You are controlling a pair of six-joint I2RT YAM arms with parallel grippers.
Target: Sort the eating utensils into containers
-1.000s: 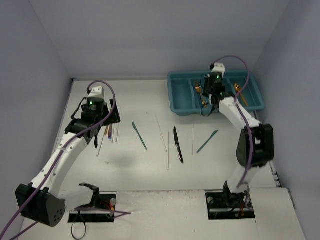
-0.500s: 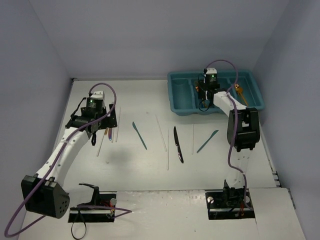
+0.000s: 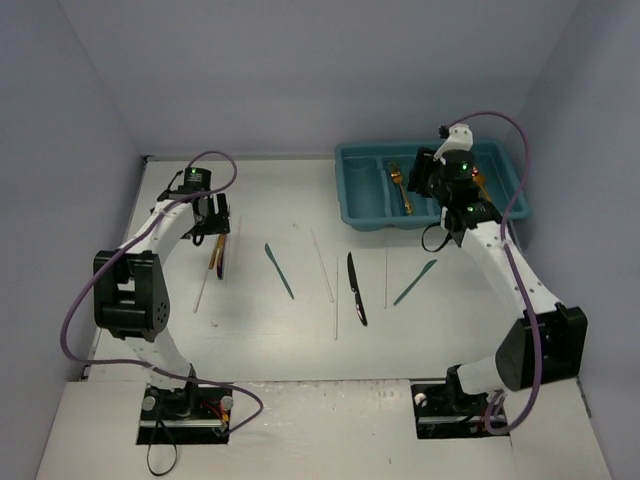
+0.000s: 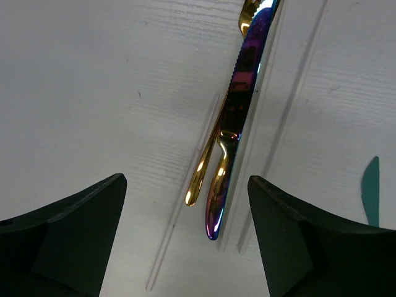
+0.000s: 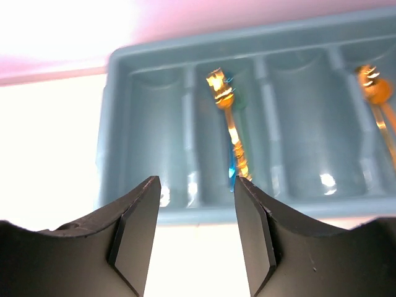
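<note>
Left wrist view, your left jaws apart above iridescent knife [image 4: 238, 117], right jaws apart, empty, facing teal tray [image 5: 117, 124].

tray [image 3: 372, 221] 1 | black knife [image 3: 356, 290] 1 | loose teal utensils [image 3: 280, 271] 2

1. Overhead view: no word, label, brand or number can be read anywhere on the table [image 3: 280, 330] or the teal tray [image 3: 380, 222].
2. Left wrist view: the iridescent knife [image 4: 244, 80] and the gold utensil [image 4: 198, 176] beside it show no legible stamp or marking.
3. Right wrist view: nothing readable on the teal tray's walls or dividers.
</note>
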